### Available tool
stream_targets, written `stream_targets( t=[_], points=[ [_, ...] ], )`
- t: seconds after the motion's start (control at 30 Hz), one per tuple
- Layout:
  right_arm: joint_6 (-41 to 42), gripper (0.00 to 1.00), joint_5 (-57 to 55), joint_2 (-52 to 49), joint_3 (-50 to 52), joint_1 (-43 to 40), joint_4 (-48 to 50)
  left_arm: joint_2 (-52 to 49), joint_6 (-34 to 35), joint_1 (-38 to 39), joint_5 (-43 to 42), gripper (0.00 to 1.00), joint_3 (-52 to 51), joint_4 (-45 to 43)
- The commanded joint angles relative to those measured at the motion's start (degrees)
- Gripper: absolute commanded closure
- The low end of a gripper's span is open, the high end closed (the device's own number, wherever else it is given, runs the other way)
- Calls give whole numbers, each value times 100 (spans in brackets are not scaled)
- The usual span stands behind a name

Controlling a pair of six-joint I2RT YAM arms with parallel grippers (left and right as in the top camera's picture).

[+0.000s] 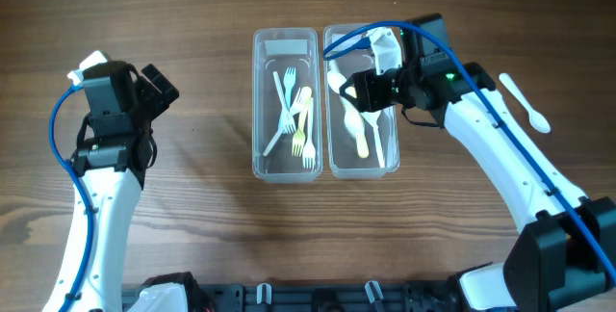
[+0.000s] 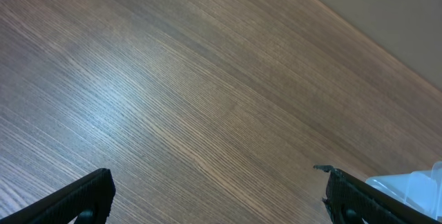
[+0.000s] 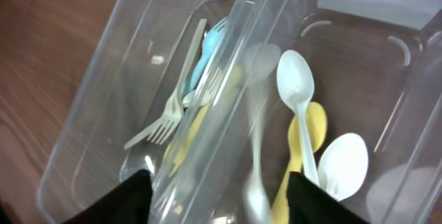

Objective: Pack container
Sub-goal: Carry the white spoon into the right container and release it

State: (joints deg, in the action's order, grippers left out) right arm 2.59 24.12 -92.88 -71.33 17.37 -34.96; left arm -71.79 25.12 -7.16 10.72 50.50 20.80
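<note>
right claw (image 3: 219,186): fingers apart, nothing clamped. blurred pale plastic spoon (image 3: 254,162) directly beneath it, inside clear rectangular plastic tub (image 1: 364,171) of spoons. step: release, seemingly. next: probably fetch loose white plastic spoon (image 1: 525,101), well apart behind claw. left claw (image 2: 217,193): spread, empty.

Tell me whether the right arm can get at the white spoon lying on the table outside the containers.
Probably yes. The white spoon lies alone on the bare table beside the right arm, with nothing covering it. The right claw is over the right container, so it must swing back.
</note>
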Motion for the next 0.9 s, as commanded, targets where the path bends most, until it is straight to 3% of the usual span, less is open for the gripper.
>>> stream_targets(
  t=[0.0, 0.2, 0.33, 0.47, 0.6, 0.73, 0.87],
  points=[
    [39, 33, -417, 138, 31, 2, 48, 44, -92, -26, 70, 0, -2, -11],
    [-125, 32, -2459, 203, 31, -127, -83, 44, -92, -26, 70, 0, -2, -11],
    [-763, 2, -4599, 236, 31, -306, -229, 44, -92, -26, 70, 0, -2, -11],
    [-1617, 1, -5984, 236, 33, -575, -227, 44, -92, -26, 70, 0, -2, -11],
    [-1978, 0, -5904, 236, 31, -1091, -190, 44, -92, -26, 72, 0, -2, -11],
    [-2105, 2, -4712, 234, 31, -2041, -190, 44, -92, -26, 70, 0, -2, -11],
    [-2638, 12, -3383, 234, 33, -3075, -175, 44, -92, -26, 70, 0, -2, -11]
  ],
)
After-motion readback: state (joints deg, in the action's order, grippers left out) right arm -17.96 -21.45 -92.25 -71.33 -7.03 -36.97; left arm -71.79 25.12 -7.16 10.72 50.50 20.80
